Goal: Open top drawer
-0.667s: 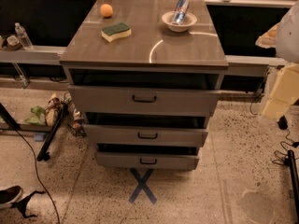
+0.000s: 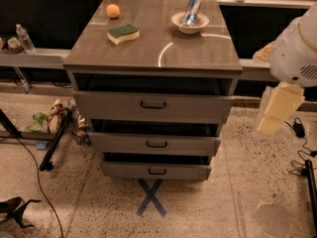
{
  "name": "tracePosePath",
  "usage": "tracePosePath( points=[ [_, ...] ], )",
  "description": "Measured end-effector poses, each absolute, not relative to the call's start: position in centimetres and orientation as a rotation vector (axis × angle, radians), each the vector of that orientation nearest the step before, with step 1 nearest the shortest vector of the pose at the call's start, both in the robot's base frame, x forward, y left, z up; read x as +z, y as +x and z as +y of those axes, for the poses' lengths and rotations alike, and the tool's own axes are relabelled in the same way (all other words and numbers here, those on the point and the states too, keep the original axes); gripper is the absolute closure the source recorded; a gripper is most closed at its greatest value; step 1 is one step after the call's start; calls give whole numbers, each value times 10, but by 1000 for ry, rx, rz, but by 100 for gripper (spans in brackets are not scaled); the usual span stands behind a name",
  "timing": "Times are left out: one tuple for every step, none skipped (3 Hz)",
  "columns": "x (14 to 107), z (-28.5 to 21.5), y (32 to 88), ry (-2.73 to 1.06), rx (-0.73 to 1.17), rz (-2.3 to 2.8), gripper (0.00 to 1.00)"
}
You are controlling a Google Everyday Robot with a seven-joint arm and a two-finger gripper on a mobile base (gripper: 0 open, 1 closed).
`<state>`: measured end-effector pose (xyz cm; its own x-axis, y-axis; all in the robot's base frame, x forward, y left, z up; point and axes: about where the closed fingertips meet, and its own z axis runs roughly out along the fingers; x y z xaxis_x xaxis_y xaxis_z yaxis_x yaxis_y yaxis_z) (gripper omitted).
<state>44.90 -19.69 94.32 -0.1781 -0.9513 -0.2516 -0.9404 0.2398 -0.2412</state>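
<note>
Camera view, the only one we get. The top drawer (image 2: 153, 114) sits directly under the cabinet top (image 2: 153, 53). It is the widest of the three grey fronts, with a small black handle (image 2: 153, 104) at centre. Under it are the middle drawer (image 2: 156, 150) and the bottom drawer (image 2: 157, 177), each narrower. There is a dark band above the top drawer's front, and we cannot tell whether that is the box showing or just shadow under the lip.

On the cabinet top are an orange (image 2: 113, 10), a sponge (image 2: 123, 33), and a bowl (image 2: 189, 26) with a can (image 2: 191, 6) in it. A blue tape cross (image 2: 150, 198) marks the floor in front.

The gripper (image 2: 271, 120) hangs off the white arm (image 2: 297, 48) at the right. It is beside the cabinet's right flank at about top-drawer height and touches nothing. We cannot tell whether it is spread or closed.

Compared with 0.7 s ago, the arm and gripper have come in from the right edge, lower and nearer the cabinet. The drawers, the handle and the things on top have not shifted.

We judge this is the approach only. The handle is untouched and well apart to the gripper's left, so the drawer is no further out and the pull is all still to do. The gripper needs to swing round in front of the drawer face before it can take the handle.
</note>
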Motion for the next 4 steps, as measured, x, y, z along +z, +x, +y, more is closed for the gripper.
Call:
tracePosePath(
  points=[
    [894,-168,459,-1779,32,2124,0],
    [843,-134,469,-1793,54,2038,0],
    [843,-134,469,-1793,54,2038,0],
    [826,-128,485,-1724,11,1997,0]
  ],
)
